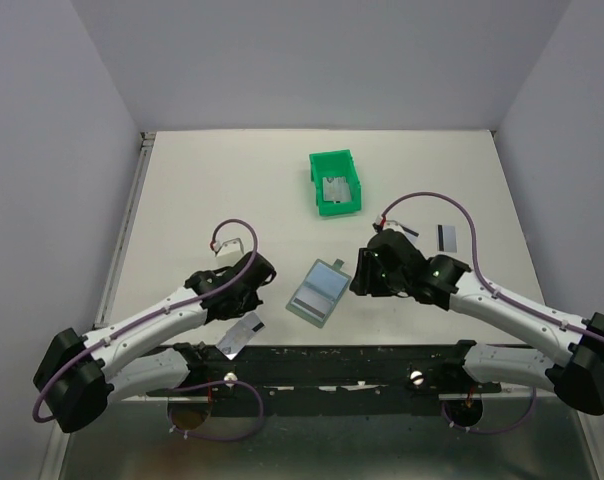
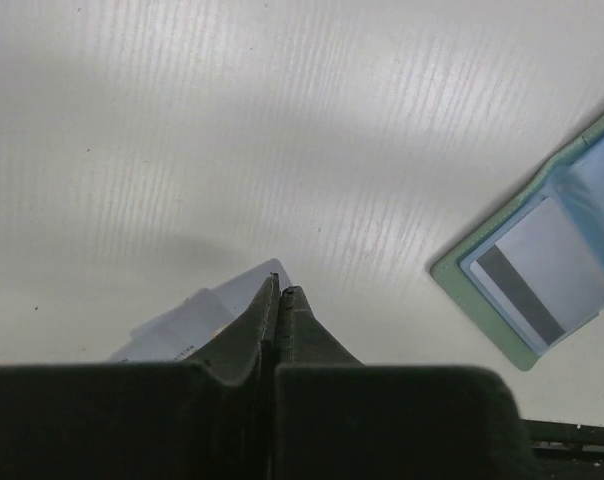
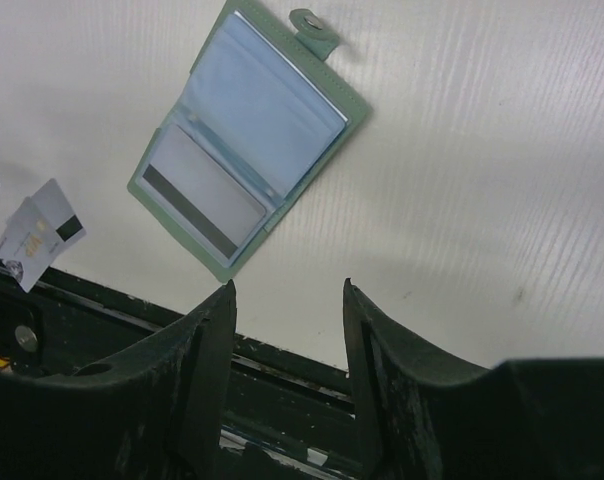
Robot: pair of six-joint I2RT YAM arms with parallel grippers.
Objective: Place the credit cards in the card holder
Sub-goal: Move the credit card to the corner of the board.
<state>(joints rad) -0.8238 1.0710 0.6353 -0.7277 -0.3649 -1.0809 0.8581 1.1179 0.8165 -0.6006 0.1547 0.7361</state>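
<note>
The card holder [image 1: 329, 277] lies open mid-table, and one credit card [image 3: 202, 200] with a black stripe sits in its lower pocket. Two overlapping credit cards lie at the table's front edge, partly over the black rail. My left gripper [image 2: 279, 290] is shut, and its tips overlap one card's [image 2: 172, 325] far corner. I cannot tell whether they touch it. My right gripper [image 3: 287, 290] is open and empty, just right of the holder [image 3: 262, 110]. A fourth card [image 1: 447, 235] lies on the table at the right.
A bright green bin [image 1: 335, 205] stands behind the holder with silvery cards [image 1: 334, 188] inside. The black rail [image 1: 362, 362] runs along the table's near edge. White walls close in the left, back and right sides.
</note>
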